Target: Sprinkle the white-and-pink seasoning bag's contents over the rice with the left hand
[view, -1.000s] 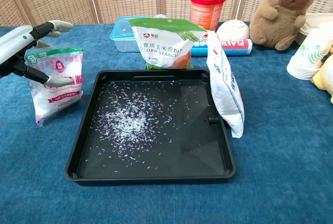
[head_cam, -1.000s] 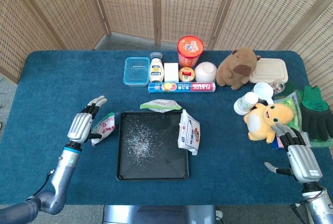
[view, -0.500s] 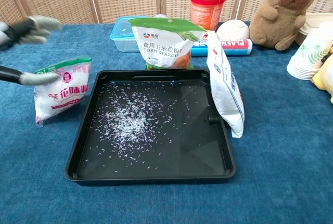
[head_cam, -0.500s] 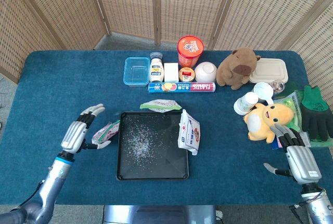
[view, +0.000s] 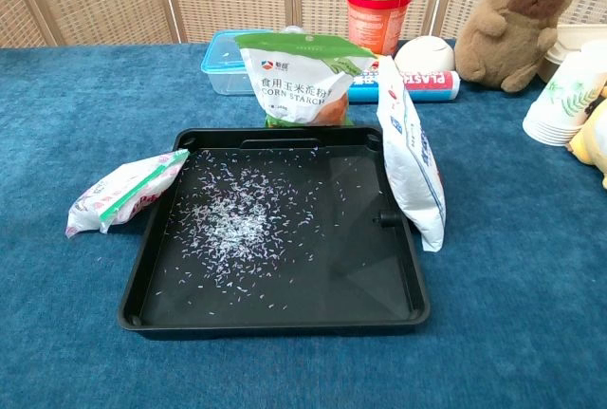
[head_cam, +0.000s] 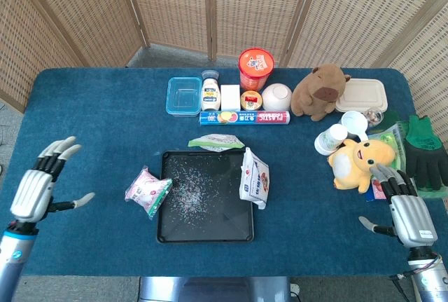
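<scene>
The white-and-pink seasoning bag [head_cam: 148, 190] [view: 123, 193] lies tipped over, its top leaning on the left rim of the black tray [head_cam: 168, 234] [view: 285, 319]. White rice grains [head_cam: 190, 191] [view: 228, 224] are scattered across the tray floor. My left hand [head_cam: 36, 187] hangs far off at the table's left edge, fingers spread, holding nothing; the chest view does not show it. At the front right my right hand [head_cam: 407, 216] rests open, empty.
A corn starch bag [view: 302, 77] stands at the tray's back rim and a white-and-blue bag [view: 410, 158] leans on its right rim. Containers, bottles and a wrap box [head_cam: 244, 117] line the back. Plush toys [head_cam: 360, 162], cups and green gloves [head_cam: 425, 151] crowd the right.
My left hand let go of the seasoning bag and drew away to the left, out of the chest view. The bag toppled onto the tray's left rim. The right hand stayed put.
</scene>
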`<state>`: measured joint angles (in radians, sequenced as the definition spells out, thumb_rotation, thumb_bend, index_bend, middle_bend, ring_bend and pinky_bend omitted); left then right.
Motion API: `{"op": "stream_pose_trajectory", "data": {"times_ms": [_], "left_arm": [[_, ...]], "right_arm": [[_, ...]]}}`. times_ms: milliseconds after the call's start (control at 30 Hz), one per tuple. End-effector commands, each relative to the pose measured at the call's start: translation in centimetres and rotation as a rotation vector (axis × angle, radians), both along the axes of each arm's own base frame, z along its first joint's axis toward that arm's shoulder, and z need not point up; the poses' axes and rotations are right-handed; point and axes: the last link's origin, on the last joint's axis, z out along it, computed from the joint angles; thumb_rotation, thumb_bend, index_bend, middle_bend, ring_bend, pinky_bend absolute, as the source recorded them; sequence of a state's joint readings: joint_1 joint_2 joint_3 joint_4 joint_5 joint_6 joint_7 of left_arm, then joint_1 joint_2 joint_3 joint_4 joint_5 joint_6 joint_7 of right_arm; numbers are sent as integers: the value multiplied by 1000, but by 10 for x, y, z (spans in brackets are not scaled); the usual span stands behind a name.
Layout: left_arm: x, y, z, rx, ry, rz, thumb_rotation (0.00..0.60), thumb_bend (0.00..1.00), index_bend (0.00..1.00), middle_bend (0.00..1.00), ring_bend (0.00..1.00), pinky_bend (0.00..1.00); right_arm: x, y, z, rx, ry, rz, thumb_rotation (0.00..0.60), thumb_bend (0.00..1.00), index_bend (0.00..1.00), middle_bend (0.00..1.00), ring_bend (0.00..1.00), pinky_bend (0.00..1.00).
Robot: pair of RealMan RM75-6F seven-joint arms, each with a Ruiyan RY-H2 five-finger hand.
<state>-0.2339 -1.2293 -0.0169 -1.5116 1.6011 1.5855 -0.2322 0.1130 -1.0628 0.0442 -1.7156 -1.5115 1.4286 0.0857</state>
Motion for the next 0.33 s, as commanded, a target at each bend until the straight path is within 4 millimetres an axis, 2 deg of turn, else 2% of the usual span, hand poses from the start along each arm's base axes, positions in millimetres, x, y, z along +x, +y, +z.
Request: {"op": "stream_pose_trajectory", "data": {"times_ms": [33, 167, 233, 333], "left_arm": [[-12, -15, 15, 45, 43, 58, 480, 0, 109, 0, 0, 89], [-25, -26, 21, 75, 139, 139, 513, 0, 108, 0, 0, 89], [-27, -29, 21, 81, 168, 167, 550, 0, 108, 0, 0, 86], [-31, -33, 22, 86, 210, 218, 570, 0, 108, 0, 0, 82]], "right_arm": [[0, 0, 0, -4, -2, 0, 568, 0, 0, 15, 39, 2], [0, 0, 1, -9, -1, 0, 567, 0, 0, 14, 39, 2], [0, 0, 1, -11, 1, 0, 565, 0, 0, 14, 39, 2], [0, 0, 2, -14, 3, -2, 565, 0, 0, 14, 39, 2]]}}
